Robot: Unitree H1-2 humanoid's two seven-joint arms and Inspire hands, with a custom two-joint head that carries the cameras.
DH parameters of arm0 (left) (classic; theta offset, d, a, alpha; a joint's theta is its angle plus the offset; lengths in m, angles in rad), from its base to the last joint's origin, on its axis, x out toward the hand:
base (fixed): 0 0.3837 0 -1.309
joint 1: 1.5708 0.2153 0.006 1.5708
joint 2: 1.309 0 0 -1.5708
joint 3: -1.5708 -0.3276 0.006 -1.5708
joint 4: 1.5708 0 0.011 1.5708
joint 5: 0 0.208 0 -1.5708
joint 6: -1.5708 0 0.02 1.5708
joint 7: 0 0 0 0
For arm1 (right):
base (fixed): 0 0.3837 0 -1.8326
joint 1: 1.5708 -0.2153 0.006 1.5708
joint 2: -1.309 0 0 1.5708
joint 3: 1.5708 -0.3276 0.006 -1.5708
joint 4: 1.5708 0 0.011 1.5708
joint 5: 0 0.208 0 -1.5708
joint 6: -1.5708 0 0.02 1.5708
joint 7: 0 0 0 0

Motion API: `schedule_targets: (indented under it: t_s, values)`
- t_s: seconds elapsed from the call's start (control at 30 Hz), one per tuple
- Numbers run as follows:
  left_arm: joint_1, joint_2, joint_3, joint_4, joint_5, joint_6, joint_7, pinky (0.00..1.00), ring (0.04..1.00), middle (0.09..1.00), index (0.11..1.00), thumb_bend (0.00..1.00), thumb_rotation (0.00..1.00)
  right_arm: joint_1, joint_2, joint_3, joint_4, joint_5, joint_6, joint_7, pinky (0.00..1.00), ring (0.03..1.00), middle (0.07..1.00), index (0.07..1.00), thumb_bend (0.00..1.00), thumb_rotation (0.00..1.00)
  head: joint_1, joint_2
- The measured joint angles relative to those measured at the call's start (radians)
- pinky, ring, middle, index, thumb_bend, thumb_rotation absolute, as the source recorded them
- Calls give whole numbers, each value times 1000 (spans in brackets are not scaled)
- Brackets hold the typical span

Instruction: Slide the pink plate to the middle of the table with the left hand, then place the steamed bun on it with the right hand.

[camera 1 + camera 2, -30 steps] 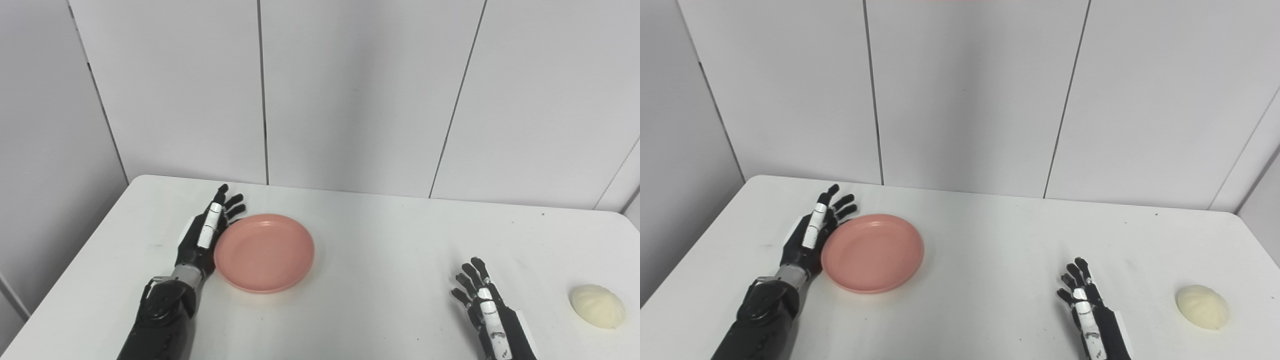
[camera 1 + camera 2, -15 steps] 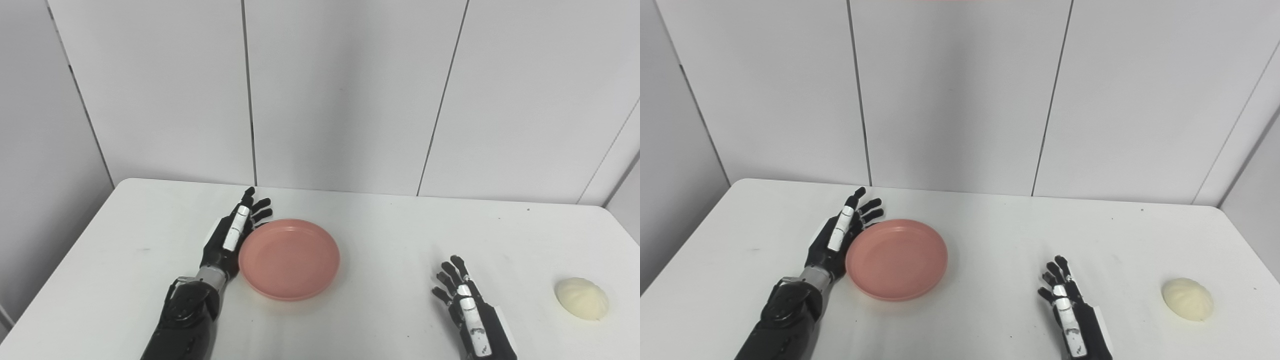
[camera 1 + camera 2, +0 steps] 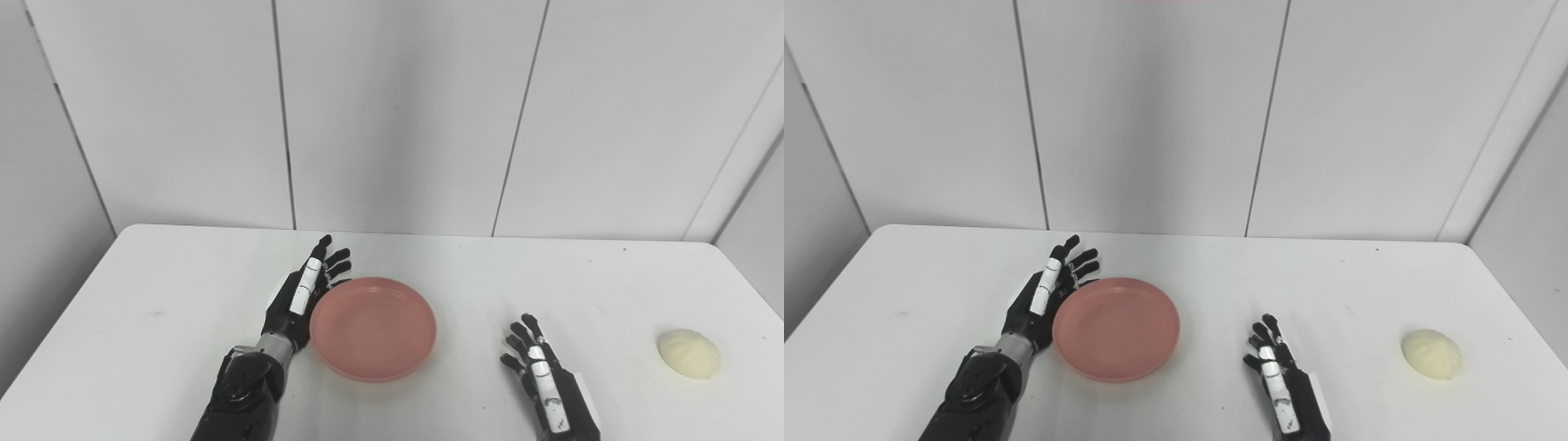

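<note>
A: State the position of the pink plate (image 3: 373,327).

B: It lies flat on the white table (image 3: 153,343), left of the table's centre line. The left hand (image 3: 301,295) stands edge-on against the plate's left rim, fingers extended and slightly spread, holding nothing. Contact with the rim appears likely; neither view confirms it, because the palm side faces away from both cameras.

A: And the right hand (image 3: 1277,360)?

B: Edge-on near the front edge of the table, fingers straight and apart, empty. Whether it rests on the surface or is held just above it cannot be determined.

A: Location of the steamed bun (image 3: 1432,354)?

B: On the table at the far right, well apart from the right hand and from the plate. It is untouched.

A: What differs between the two views?

B: The right eye view shows more bare table and a strip of side wall to the right of the bun. The left eye view shows more of the wall (image 3: 398,110) panel to the left of the table. Otherwise the content is the same.

A: List the cut-off or unclear items.

B: Both forearms leave the frame at the bottom edge. The right wrist is cropped in both views. Part of the left hand is hidden behind the plate.
</note>
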Motion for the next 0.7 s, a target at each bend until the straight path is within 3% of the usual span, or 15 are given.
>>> schedule_targets:
  t_s: [0.27,0.33,0.4,0.53,0.6,0.7]
  values:
    - [5,-2,2,0,-1,1,-19,809,882,895,1000,845,915,0,27,10,4,-52,-15,-43,817,883,925,996,749,914,-104,-5]
    - [10,-2,2,-2,-1,-3,-27,801,881,901,1000,831,943,-5,44,8,15,-82,-65,-70,803,867,934,1000,713,913,-118,-5]
    - [16,-2,1,-3,-1,-10,-32,788,874,894,1000,829,956,-19,62,3,45,-119,-159,-104,811,863,940,1000,697,920,-126,-8]
    - [19,-2,2,-3,-1,-12,-35,795,878,887,1000,821,976,-42,67,-6,73,-260,-255,-188,825,845,926,1000,823,991,-141,-9]
    - [18,-2,3,-2,-1,-14,-39,808,879,881,1000,806,978,-39,62,-10,55,-340,-244,-215,802,876,940,1000,894,999,-147,-9]
    - [10,0,14,10,-2,-19,-41,817,884,888,1000,797,970,-8,25,-18,-74,-398,-116,-188,786,878,940,995,951,986,-163,-14]
